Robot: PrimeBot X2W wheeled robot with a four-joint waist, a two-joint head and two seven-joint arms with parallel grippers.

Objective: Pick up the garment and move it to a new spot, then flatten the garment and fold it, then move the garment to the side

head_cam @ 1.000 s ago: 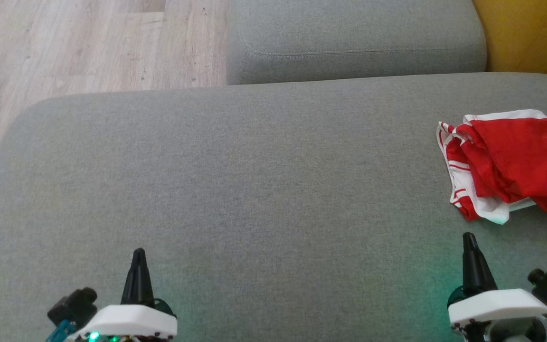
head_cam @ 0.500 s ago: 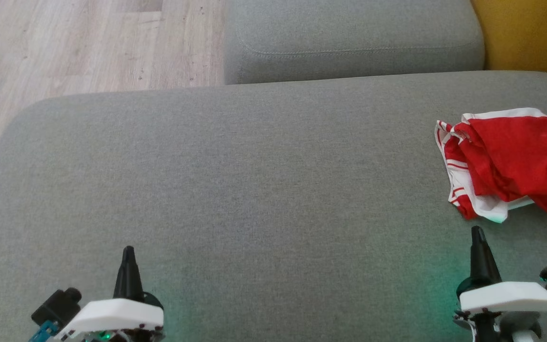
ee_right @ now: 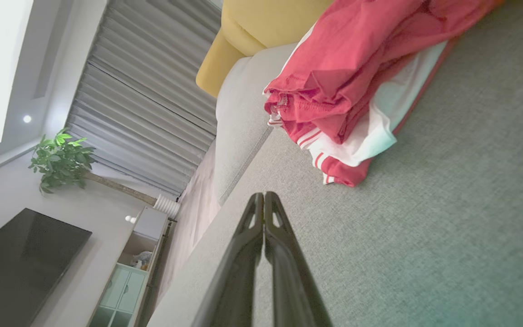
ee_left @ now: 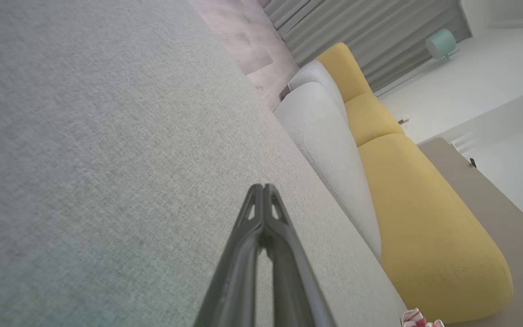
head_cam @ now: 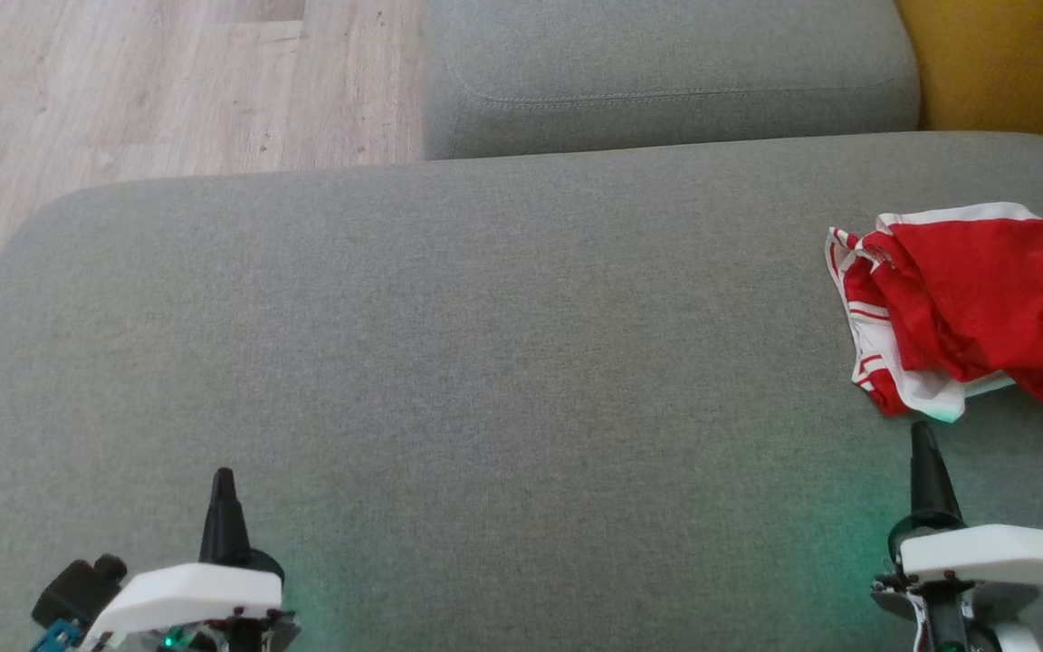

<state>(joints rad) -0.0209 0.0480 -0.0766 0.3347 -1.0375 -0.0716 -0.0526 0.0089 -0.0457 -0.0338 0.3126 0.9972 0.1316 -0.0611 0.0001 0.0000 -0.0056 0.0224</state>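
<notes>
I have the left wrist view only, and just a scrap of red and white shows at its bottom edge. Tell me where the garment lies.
Observer: Head view: the garment lies crumpled on the grey cushion, at its right side, cut off by the picture's right edge.
Operator: Give me the right tool's place.
Observer: The right tool sits just short of the garment's near white corner, pointing at it; the right wrist view shows bare cushion between them.
Operator: Report its jaws.
Observer: Its fingers are pressed together on nothing.
</notes>
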